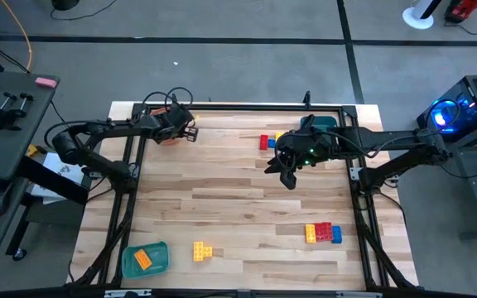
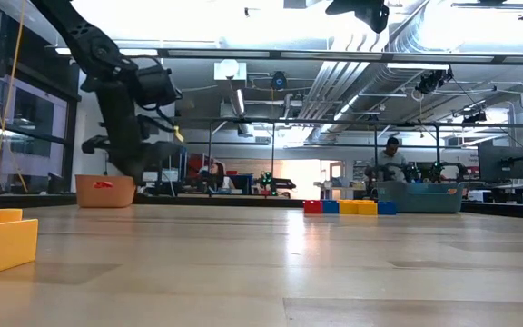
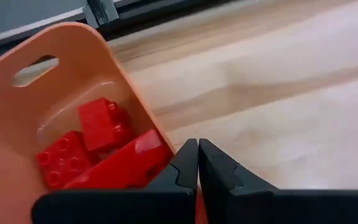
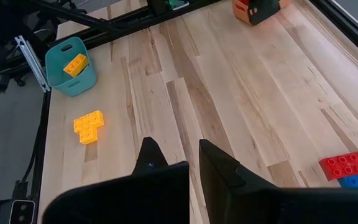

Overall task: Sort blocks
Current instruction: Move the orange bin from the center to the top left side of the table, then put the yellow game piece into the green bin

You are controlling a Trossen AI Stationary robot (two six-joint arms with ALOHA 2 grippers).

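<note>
Reaching in from the bench's left side, the left gripper (image 3: 197,163) hangs at the far left corner with its dark fingers pressed together, holding nothing, just over the rim of the orange tray (image 1: 166,132), a smooth plastic bin with a slotted handle cut in its wall; red studded blocks (image 3: 101,152) lie piled inside it. The right arm stretches in from the right side, its elbow bent, and the right gripper (image 1: 288,180) hovers above the boards toward the far right part of the bench, fingers drawn close and empty. Behind it, by the far edge, sits a teal tray (image 1: 321,123), with a red block (image 1: 266,142) and others in a short row beside it. At the near left corner a second teal tray (image 1: 145,259) holds one yellow block (image 1: 142,258). A yellow cluster (image 1: 203,251) lies loose near the near edge, and a yellow, red and blue group (image 1: 323,233) rests toward the near right. The bench top is pale wooden planks inside a black frame.
</note>
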